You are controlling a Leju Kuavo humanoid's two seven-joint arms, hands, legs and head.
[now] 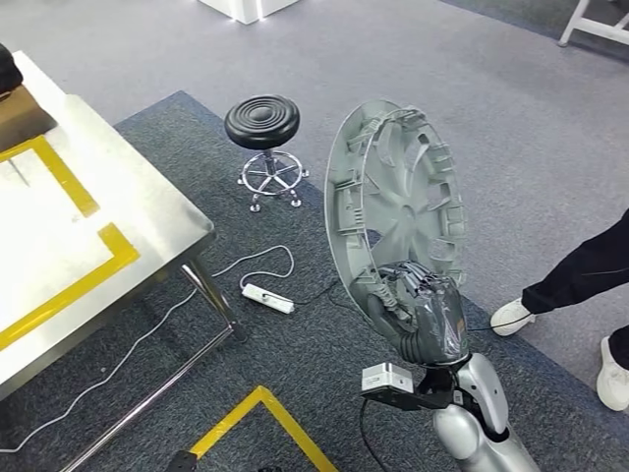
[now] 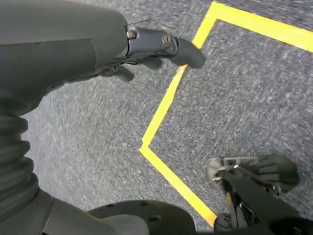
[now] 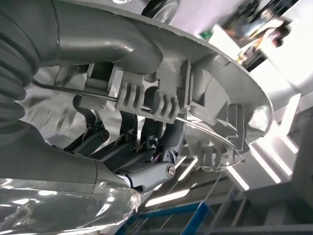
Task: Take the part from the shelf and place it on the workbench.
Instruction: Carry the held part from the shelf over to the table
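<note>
The part is a grey plastic wheel cover (image 1: 393, 206), held upright on edge at the centre right of the head view. My right hand (image 1: 425, 313) grips its lower rim; in the right wrist view the dark fingers (image 3: 147, 147) curl inside the cover's rim (image 3: 207, 83) and the thumb lies on the outer face. The steel workbench (image 1: 159, 211) with yellow tape lines stands at the left, apart from the cover. My left hand (image 2: 147, 46) hangs above the carpet with its fingers stretched out and nothing in them.
A black round stool (image 1: 262, 123) stands beyond the bench corner. A white power strip (image 1: 267, 298) and cables lie on the carpet beside the bench leg. Yellow floor tape (image 1: 259, 413) marks the carpet. A person's legs and white shoes (image 1: 512, 317) stand at the right.
</note>
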